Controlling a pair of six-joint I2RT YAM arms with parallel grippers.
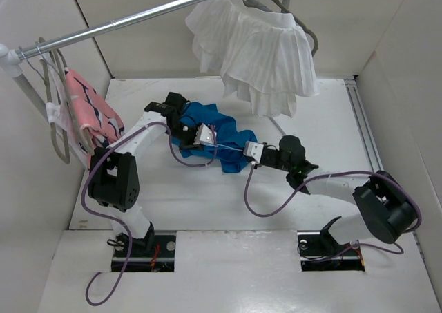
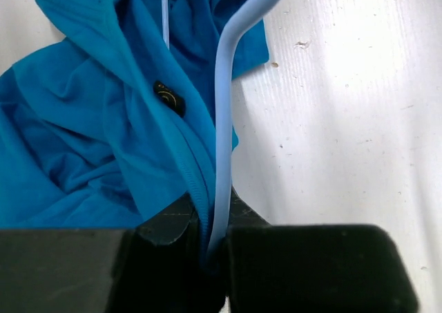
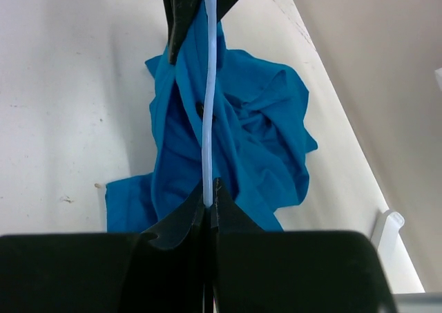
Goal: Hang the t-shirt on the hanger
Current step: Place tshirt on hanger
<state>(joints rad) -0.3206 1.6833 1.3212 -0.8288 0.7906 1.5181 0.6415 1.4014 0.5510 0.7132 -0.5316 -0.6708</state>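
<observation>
The blue t-shirt (image 1: 224, 137) lies crumpled on the white table, between my two grippers. The thin pale-blue hanger (image 1: 231, 147) stretches from one gripper to the other across the shirt. My left gripper (image 1: 204, 135) is shut on one end of the hanger (image 2: 222, 119), with a ribbed edge of the t-shirt (image 2: 83, 133) pinched beside it in the gripper (image 2: 214, 240). My right gripper (image 1: 254, 151) is shut on the other end of the hanger (image 3: 209, 106), above the t-shirt (image 3: 266, 133); the gripper (image 3: 210, 206) shows its jaws closed. A small dark button-like spot (image 2: 168, 95) sits on the fabric.
A white pleated garment (image 1: 255, 50) hangs on a grey hanger from the metal rail (image 1: 138, 16) at the back. A pink striped garment (image 1: 90, 112) hangs at the left. Walls enclose the table; a metal strip (image 1: 364, 130) runs along its right side.
</observation>
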